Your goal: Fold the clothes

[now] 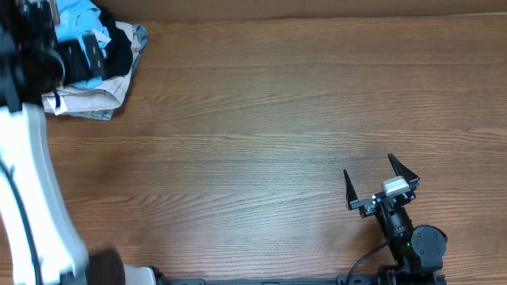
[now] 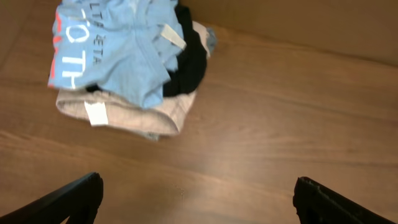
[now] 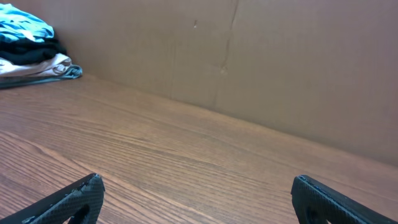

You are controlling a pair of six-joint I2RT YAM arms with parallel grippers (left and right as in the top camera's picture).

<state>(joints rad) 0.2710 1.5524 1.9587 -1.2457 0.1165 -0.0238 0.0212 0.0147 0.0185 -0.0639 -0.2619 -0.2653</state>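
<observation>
The clothes, a light sky-blue T-shirt (image 2: 118, 53) with white lettering and a red mark, lie crumpled on top of a small pile at the table's far left corner (image 1: 79, 14). In the left wrist view my left gripper (image 2: 198, 198) is open, its fingers (image 2: 74, 196) over bare wood just short of the pile and touching nothing. From overhead, the left arm's black wrist (image 1: 79, 54) covers part of the pile. My right gripper (image 1: 380, 178) stands open and empty near the front right, far from the shirt (image 3: 25, 25).
Under the blue shirt lie a black garment (image 2: 189, 62) and a beige garment (image 2: 140, 118) with a white tag. A brown cardboard wall (image 3: 261, 68) runs along the table's far edge. The wooden table (image 1: 261, 119) stretches between the pile and the right arm.
</observation>
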